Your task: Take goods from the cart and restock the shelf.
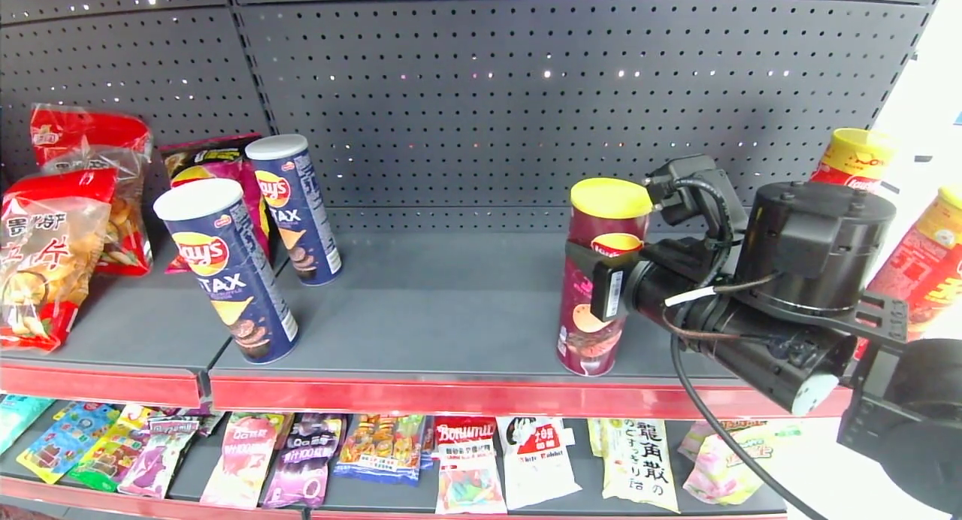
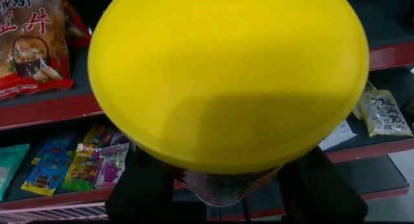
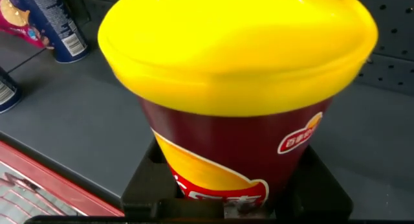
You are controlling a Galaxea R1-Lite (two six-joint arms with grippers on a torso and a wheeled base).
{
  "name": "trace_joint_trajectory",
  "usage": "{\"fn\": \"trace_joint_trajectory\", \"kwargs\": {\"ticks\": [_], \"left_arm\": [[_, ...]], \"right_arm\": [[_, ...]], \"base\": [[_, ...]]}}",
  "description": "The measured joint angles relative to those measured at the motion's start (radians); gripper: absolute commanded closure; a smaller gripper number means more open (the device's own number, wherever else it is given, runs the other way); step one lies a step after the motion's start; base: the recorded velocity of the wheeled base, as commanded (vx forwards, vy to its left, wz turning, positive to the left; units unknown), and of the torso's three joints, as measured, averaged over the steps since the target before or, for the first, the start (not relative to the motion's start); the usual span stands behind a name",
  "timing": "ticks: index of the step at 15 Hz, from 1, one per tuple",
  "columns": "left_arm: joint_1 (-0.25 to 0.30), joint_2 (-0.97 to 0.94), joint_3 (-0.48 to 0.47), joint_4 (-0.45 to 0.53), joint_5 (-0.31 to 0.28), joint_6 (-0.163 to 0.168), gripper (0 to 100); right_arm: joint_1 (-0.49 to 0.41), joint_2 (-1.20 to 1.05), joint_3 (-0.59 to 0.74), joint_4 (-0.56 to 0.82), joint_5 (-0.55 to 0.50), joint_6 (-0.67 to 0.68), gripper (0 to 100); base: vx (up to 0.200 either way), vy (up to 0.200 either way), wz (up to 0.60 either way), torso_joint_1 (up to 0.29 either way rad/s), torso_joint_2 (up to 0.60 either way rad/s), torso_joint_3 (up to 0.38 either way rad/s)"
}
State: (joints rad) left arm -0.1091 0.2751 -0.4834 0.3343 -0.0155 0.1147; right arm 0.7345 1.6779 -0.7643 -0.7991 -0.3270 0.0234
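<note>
A maroon chips can (image 1: pixel 597 279) with a yellow lid (image 1: pixel 610 197) stands upright on the right part of the grey shelf (image 1: pixel 451 294), near its front edge. My right gripper (image 1: pixel 605 283) comes in from the right and is shut on the can's middle. The right wrist view looks down on this can (image 3: pixel 233 140), with black fingers (image 3: pixel 152 182) at either side of its body. My left gripper (image 2: pixel 226 188) is shut on another can with a yellow lid (image 2: pixel 226 75), held in front of the shelves.
Two blue chips cans (image 1: pixel 225 272) (image 1: pixel 294 208) stand on the shelf's left half, with snack bags (image 1: pixel 52 257) beyond them. Two red cans with yellow lids (image 1: pixel 853 159) (image 1: pixel 928 257) sit at the far right. Several snack packets (image 1: pixel 466 460) fill the lower shelf.
</note>
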Motion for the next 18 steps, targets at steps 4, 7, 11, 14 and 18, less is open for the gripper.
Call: {"fn": "trace_joint_trajectory", "kwargs": {"ticks": [4, 7, 11, 14, 18], "left_arm": [[0.000, 0.000, 0.000, 0.001, 0.000, 0.000, 100], [0.000, 0.000, 0.001, 0.002, 0.000, 0.000, 100], [0.000, -0.001, 0.001, 0.003, -0.001, 0.000, 100], [0.000, -0.004, 0.008, 0.003, 0.000, 0.000, 100], [0.000, -0.012, 0.013, 0.003, 0.000, 0.000, 100]], "right_arm": [[0.021, -0.010, 0.036, -0.005, -0.001, -0.001, 100], [0.026, -0.013, 0.045, -0.004, -0.003, -0.002, 100], [0.028, -0.013, 0.047, -0.001, -0.002, -0.032, 100], [0.026, -0.013, 0.051, 0.000, 0.000, -0.033, 100], [0.025, -0.013, 0.053, 0.016, 0.002, -0.031, 0]], "base": [[0.000, 0.000, 0.00, 0.000, 0.00, 0.000], [0.000, 0.000, 0.00, 0.000, 0.00, 0.000], [0.000, 0.000, 0.00, 0.000, 0.00, 0.000], [0.000, 0.000, 0.00, 0.000, 0.00, 0.000], [0.000, 0.000, 0.00, 0.000, 0.00, 0.000]]}}
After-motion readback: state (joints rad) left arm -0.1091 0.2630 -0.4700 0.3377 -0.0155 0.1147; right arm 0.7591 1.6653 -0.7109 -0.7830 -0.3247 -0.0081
